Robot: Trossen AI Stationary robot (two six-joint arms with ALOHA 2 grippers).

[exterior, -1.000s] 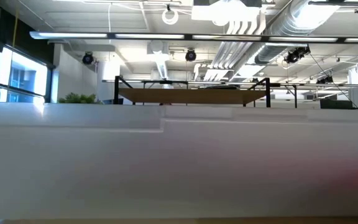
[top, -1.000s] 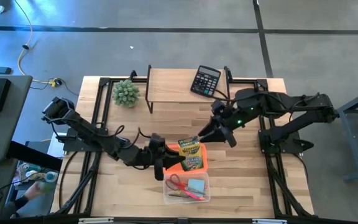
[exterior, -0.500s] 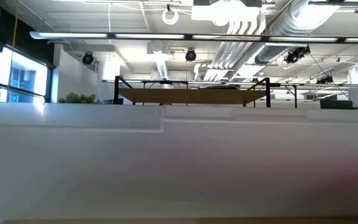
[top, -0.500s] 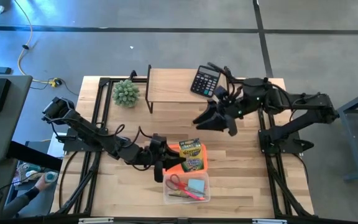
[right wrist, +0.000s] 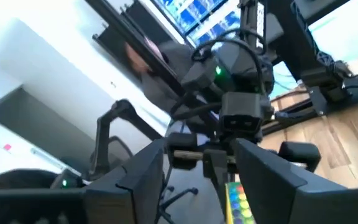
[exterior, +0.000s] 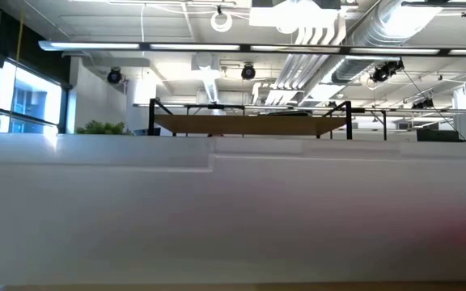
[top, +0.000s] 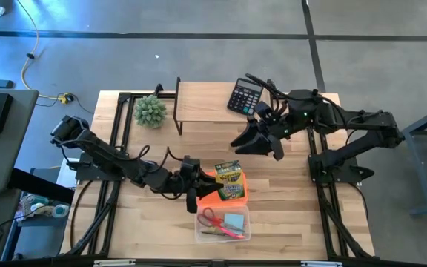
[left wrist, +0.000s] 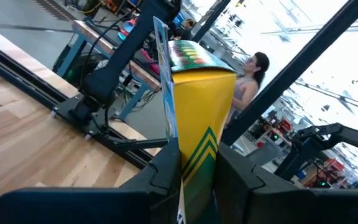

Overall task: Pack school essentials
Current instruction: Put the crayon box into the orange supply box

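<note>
Yellow-and-green cardboard crayon box (left wrist: 194, 118) clamped between left gripper (left wrist: 197, 171) fingers, above orange tray (top: 212, 194) beside clear plastic bin (top: 223, 223). Probably light, stiff, crushable; best gripped across narrow sides. Right gripper (top: 252, 141) hovering apart, fingers spread.

Count on worktop (top: 288, 200):
- crayon box (top: 227, 182): one, yellow-green, centre.
- orange item (top: 207, 190) beneath crayon box: one; kind unclear.
- clear container (top: 223, 223): one, near centre.
- red-handled scissors (top: 211, 217): one pair, in container.
- light-blue square note pad (top: 234, 221): one, in container.
- black calculator (top: 244, 96): one, on raised shelf at back.
- spiky green ball plant (top: 150, 110): one, far left.
- arms: two, one end effector each.
</note>
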